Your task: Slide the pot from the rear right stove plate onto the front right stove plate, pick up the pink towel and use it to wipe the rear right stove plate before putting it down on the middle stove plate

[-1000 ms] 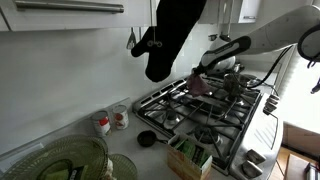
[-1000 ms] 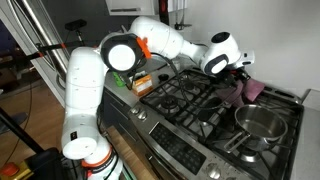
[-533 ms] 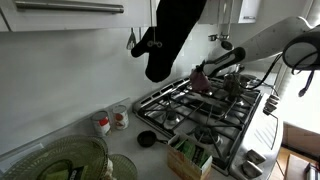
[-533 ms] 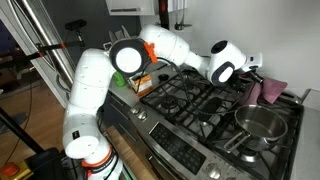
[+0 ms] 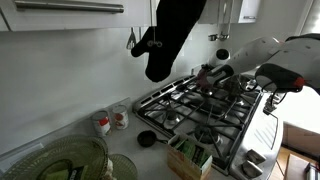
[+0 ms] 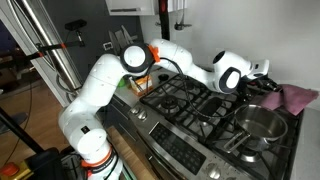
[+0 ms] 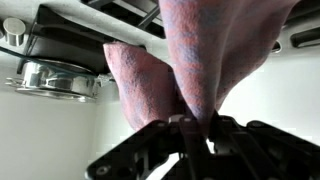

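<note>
Towel (image 6: 292, 97) moved rear-right, jaws pinching it; pot (image 6: 258, 122) already front, so you've got wipe and drop-off left.

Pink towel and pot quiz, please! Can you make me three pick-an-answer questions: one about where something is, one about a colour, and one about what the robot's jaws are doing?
1. Where is the pot?
A on the floor
B on the front of the stove
C hanging on the wall

2. What colour is the towel?
A green
B yellow
C pink

3. What are the jaws doing?
A pinching the towel
B wide open and empty
C lifting the pot

Answers:
1 B: in an exterior view the pot sits on the grate by the stove's front edge.
2 C: the cloth looks pink in an exterior view and in the wrist view.
3 A: the wrist view shows the cloth clamped between the jaws.
</note>
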Robot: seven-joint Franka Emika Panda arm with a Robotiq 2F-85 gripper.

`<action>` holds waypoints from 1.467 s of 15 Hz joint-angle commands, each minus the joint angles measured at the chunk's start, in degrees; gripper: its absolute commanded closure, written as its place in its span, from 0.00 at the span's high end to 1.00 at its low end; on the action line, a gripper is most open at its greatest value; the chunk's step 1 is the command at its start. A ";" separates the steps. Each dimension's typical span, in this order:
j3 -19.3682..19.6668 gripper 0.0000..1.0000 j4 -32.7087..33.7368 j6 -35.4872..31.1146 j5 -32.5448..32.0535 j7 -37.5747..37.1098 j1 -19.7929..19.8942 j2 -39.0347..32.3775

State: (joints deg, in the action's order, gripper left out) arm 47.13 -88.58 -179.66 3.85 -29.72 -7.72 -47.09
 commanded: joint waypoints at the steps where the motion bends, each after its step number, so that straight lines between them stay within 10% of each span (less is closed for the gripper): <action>1: -1.65 0.04 0.83 4.88 0.89 -1.60 -0.25 -1.37; 18: -37.29 0.04 5.09 35.62 9.87 12.97 22.13 13.99; 22: -32.96 0.04 6.82 28.95 4.69 9.86 20.33 11.60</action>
State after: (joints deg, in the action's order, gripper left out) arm 11.58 -82.45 -145.19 11.92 -18.37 13.38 -33.89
